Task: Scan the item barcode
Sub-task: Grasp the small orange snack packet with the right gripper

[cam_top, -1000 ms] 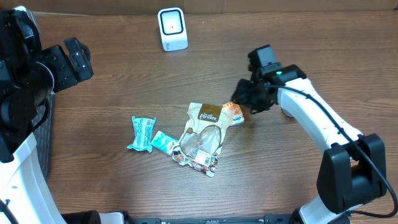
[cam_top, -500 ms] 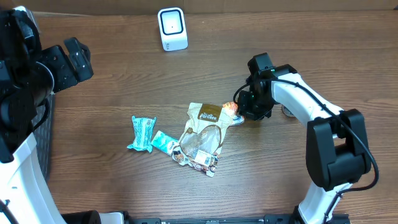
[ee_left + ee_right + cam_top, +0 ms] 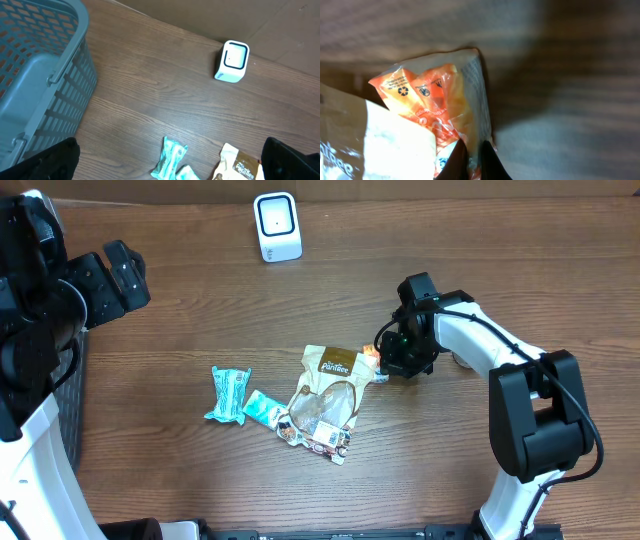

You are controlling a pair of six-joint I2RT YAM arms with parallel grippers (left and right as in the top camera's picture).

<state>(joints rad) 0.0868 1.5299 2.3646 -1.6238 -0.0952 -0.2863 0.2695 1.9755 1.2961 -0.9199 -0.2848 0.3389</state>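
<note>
An orange snack packet (image 3: 369, 357) lies on the wooden table, partly tucked under a cream and brown pouch (image 3: 330, 385). My right gripper (image 3: 387, 364) is down at the packet's right edge. In the right wrist view the two dark fingers are pinched together on the crinkled clear edge of the orange packet (image 3: 430, 95), so my right gripper (image 3: 474, 150) is shut on it. The white barcode scanner (image 3: 277, 226) stands at the far edge of the table. My left gripper (image 3: 110, 275) hovers high at the left, wide open and holding nothing.
Two teal packets (image 3: 228, 392) (image 3: 263, 410) lie left of the pouch. A grey plastic basket (image 3: 40, 75) sits at the left table edge under the left arm. The scanner (image 3: 231, 61) and a teal packet (image 3: 170, 157) also show in the left wrist view.
My right gripper moved down to the orange packet and closed on its edge. The left arm has not moved.
</note>
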